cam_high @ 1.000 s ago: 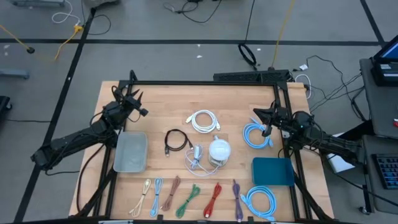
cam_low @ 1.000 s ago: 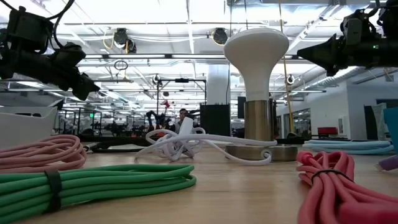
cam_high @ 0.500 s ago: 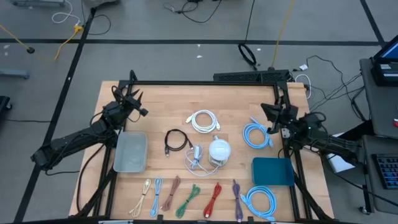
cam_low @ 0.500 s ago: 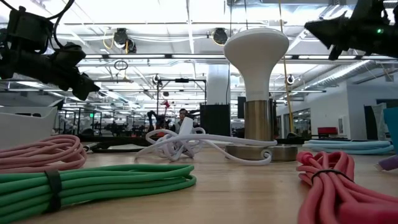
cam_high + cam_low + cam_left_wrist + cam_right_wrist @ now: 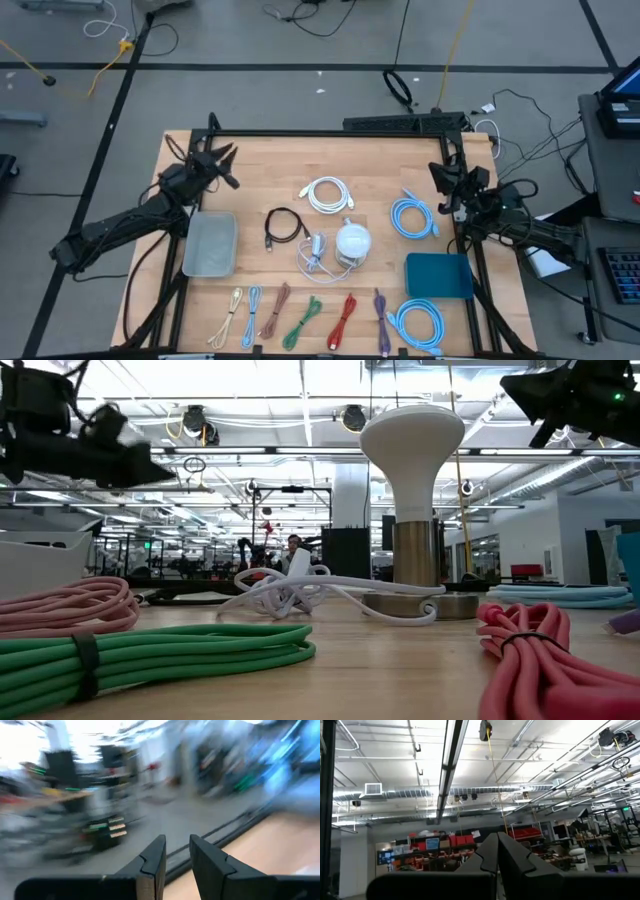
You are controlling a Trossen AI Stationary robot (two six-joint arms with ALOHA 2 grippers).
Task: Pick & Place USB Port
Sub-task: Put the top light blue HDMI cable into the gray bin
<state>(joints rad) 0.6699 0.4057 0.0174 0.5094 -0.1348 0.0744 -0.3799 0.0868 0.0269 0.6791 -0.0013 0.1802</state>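
High view: left hand [image 5: 228,167] slightly parted, empty; right hand [image 5: 441,178] clenched, empty.

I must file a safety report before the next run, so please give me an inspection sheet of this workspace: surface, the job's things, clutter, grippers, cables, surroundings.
Surface: wooden table inside a black frame, dry, no spills seen.
Job's things: grey tray at the left and teal tray at the right, both look empty; no USB port part can be told apart.
Clutter: white lamp near the middle.
Grippers: left gripper raised over the far-left corner, jaws slightly apart, holding nothing; right gripper raised at the right edge, jaws shut, empty.
Cables: white coil, black coil, two blue coils, row of tied coloured cables along the near edge.
Surroundings: loose cords on the floor; a person far behind in the low view.
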